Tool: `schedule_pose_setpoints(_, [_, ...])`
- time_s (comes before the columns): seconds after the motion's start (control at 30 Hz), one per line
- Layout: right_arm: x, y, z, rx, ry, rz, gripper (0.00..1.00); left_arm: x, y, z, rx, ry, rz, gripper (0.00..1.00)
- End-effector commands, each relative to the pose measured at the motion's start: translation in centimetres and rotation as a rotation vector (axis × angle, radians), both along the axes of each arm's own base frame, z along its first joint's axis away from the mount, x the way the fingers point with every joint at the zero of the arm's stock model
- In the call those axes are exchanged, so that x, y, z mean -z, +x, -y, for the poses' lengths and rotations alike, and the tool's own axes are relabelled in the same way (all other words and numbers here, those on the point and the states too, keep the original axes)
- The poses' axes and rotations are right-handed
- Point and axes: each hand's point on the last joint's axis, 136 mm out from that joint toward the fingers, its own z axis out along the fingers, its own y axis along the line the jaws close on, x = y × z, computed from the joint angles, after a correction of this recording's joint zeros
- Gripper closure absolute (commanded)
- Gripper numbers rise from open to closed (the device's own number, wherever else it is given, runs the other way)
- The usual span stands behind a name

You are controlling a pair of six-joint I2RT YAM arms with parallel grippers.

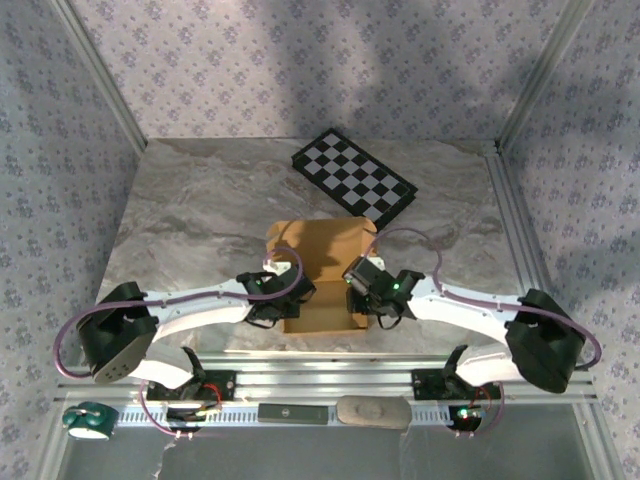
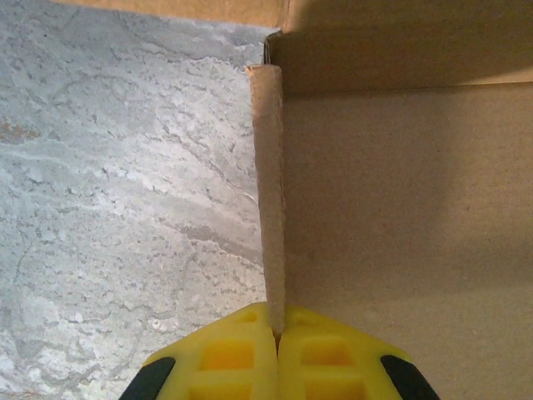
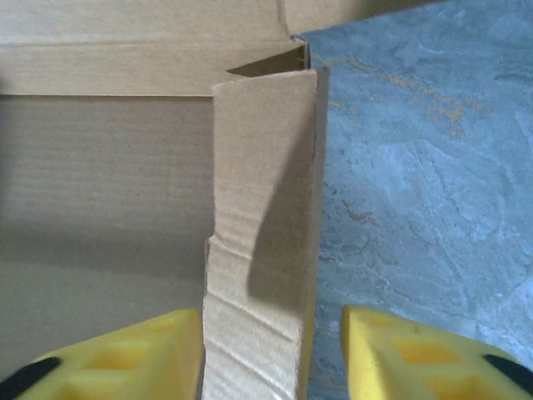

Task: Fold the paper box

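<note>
Left end effector (image 2: 276,337) pinches paper box (image 2: 400,217) wall; right end effector (image 3: 271,337) straddles another, parted.

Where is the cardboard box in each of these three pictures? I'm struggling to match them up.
Top camera: the paper box sits at the picture's centre.
Left wrist: it fills the right side, one wall pinched in the left claw.
Right wrist: it fills the left side, a flap standing inside the open right claw.
Shared landmark: the grey marble table beside it.
</note>
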Motion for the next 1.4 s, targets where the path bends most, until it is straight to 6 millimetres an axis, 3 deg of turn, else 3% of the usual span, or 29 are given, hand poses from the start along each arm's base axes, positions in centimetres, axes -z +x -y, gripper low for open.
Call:
schedule_pose_setpoints(0.0, [1.2, 0.3, 0.1, 0.010, -0.036, -0.016, 0.57, -0.7, 0.2, 0.0, -0.015, 0.003, 0.020, 1.00])
schedule_pose_setpoints(0.13, [2.0, 0.5, 0.2, 0.012, -0.073, -0.024, 0.61, -0.9, 0.3, 0.0, -0.016, -0.001, 0.022, 1.00])
schedule_pose_setpoints(0.6, [2.5, 1.4, 0.9, -0.005, -0.265, -0.004, 1.00, -1.7, 0.4, 0.0, -0.032, -0.037, 0.043, 1.00])
schedule_pose_setpoints(0.9, [1.8, 1.4, 1.0, -0.059, -0.479, 0.035, 1.00, -2.1, 0.4, 0.1, -0.036, -0.057, 0.053, 1.00])
schedule_pose_setpoints(1.27, [1.9, 1.1, 0.2, -0.067, -0.445, 0.020, 1.00, -1.8, 0.5, -0.4, -0.052, -0.050, 0.066, 1.00])
schedule_pose_setpoints(1.37, [1.5, 1.0, -0.2, -0.073, -0.414, 0.018, 0.83, -1.8, 0.5, -0.6, -0.063, -0.057, 0.073, 1.00])
